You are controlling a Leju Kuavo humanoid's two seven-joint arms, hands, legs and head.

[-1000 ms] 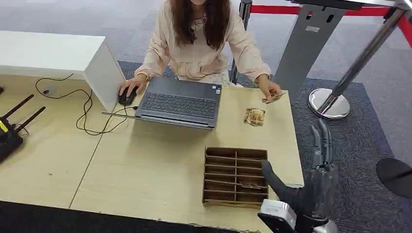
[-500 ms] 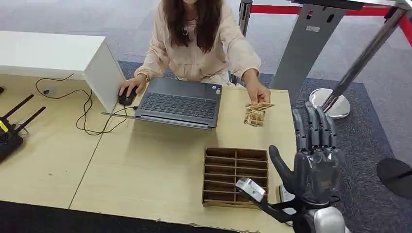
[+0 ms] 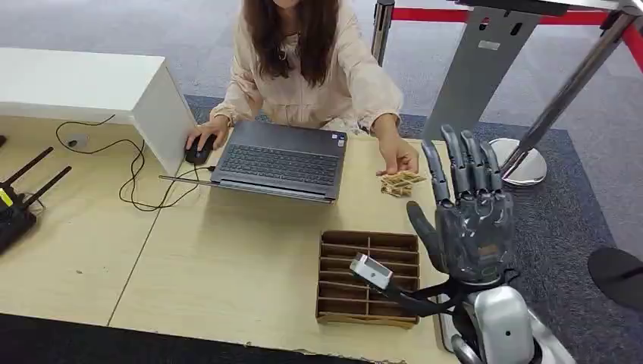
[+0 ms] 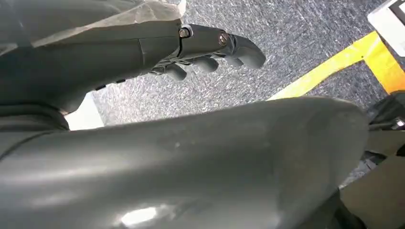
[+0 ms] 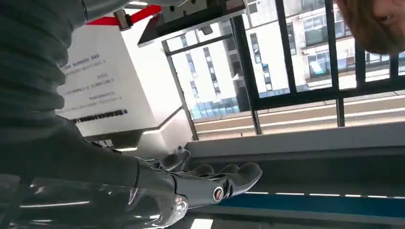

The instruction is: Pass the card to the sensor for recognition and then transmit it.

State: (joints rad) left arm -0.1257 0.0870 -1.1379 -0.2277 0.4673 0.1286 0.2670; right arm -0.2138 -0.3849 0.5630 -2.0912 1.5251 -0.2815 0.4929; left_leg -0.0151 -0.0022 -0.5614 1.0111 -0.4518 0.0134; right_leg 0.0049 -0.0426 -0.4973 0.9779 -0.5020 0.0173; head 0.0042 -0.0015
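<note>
A: Item nearest the camera?
B: Right hand (image 3: 470,227), raised over the right edge of the table (image 3: 227,265), upright with the palm toward the head camera, fingers (image 3: 462,163) straight and spread, holding nothing. The right wrist view showed the same hand (image 5: 205,183) with its fingers extended.

A: Left hand?
B: Left hand (image 4: 210,52), hanging over grey carpet (image 4: 296,43) beside a yellow floor stripe (image 4: 334,64). Fingers open and extended, nothing in them.

A: Next on the table?
B: One brown cardboard tray (image 3: 368,277) with slotted compartments, near the front edge, just left of the right hand. Contents could not be made out.

A: And the card?
B: Card (image 3: 406,179), tan, held by the person's hand (image 3: 398,158) just above a small tan patterned pad (image 3: 394,187) lying on the table, between the laptop and the table's right edge. Well apart from the robot's fingers.

A: Further back?
B: One open grey laptop (image 3: 280,161); one black mouse (image 3: 199,152) under the person's other hand; black cables (image 3: 144,178); a white box (image 3: 98,95) at far left; a black router with antennas (image 3: 19,205) at the left edge.

A: Farthest?
B: Person in a cream top (image 3: 311,83), seated behind the table; a red barrier belt (image 3: 425,15) on metal posts beyond.
</note>
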